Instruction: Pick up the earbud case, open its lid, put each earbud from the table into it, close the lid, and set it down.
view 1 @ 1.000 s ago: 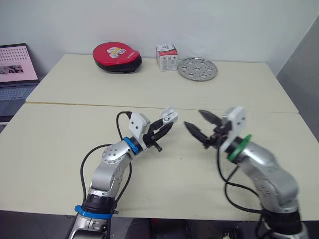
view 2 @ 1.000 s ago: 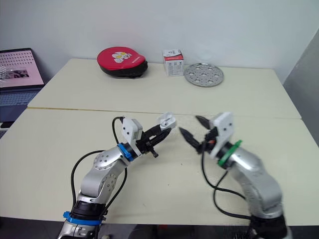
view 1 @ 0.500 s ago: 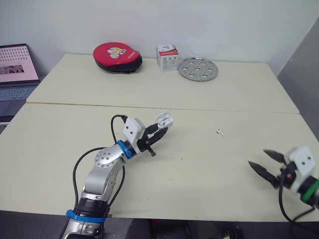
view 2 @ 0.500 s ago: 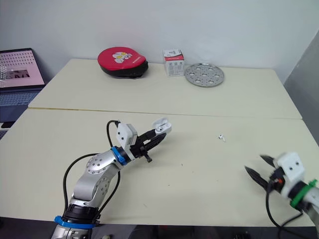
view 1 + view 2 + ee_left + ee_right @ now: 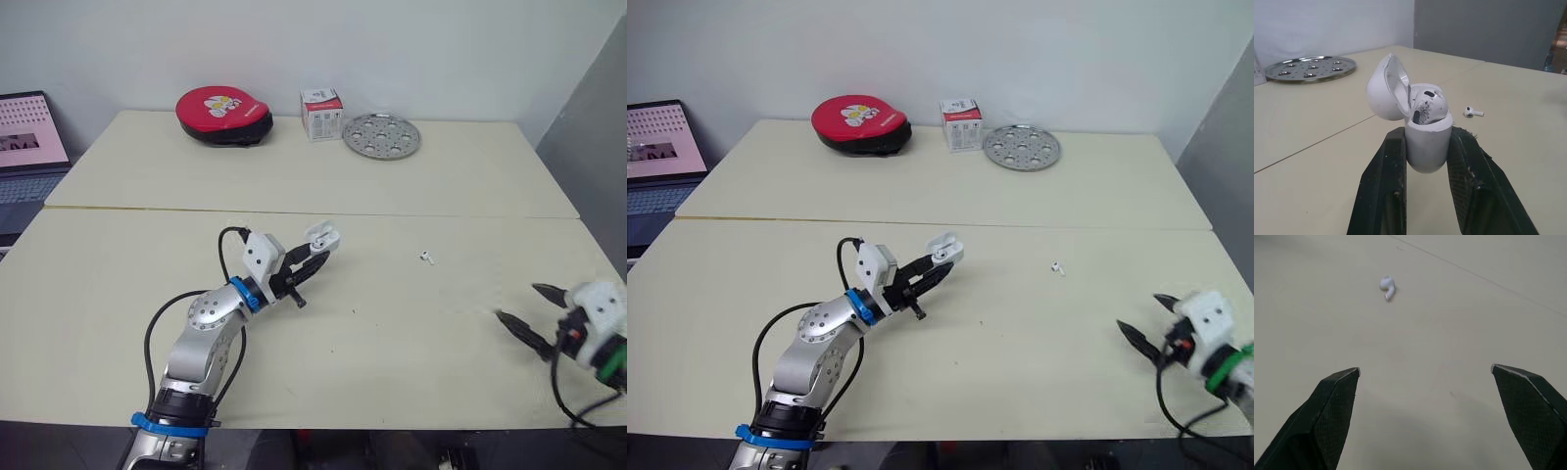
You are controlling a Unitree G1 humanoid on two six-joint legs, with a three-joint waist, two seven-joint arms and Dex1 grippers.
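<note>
Moved: right fingers (image 5: 516, 327), beside the earbud case (image 5: 323, 235) a second ago, now sit low at the right near edge of the surface (image 5: 392, 343).
Eye view: left fingers (image 5: 306, 262) clamp the case above the surface — loose earbud (image 5: 426, 258) lies between the arms.
Left wrist: lid (image 5: 1387, 88) hinged open — seated earbud (image 5: 1430, 104) inside.
Right wrist: fingers spread wide, empty.

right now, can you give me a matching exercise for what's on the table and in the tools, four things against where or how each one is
Things:
1. white plastic earbud case
2. small white earbud
3. round perforated metal plate
4. right tool

Place or state:
A. open, holding nothing
B. at the far edge of the table, beside a small box
C. lying loose on the table
D. clamped in the left tool, lid open

Pairs: 1-D, 2-C, 3-B, 4-A
</note>
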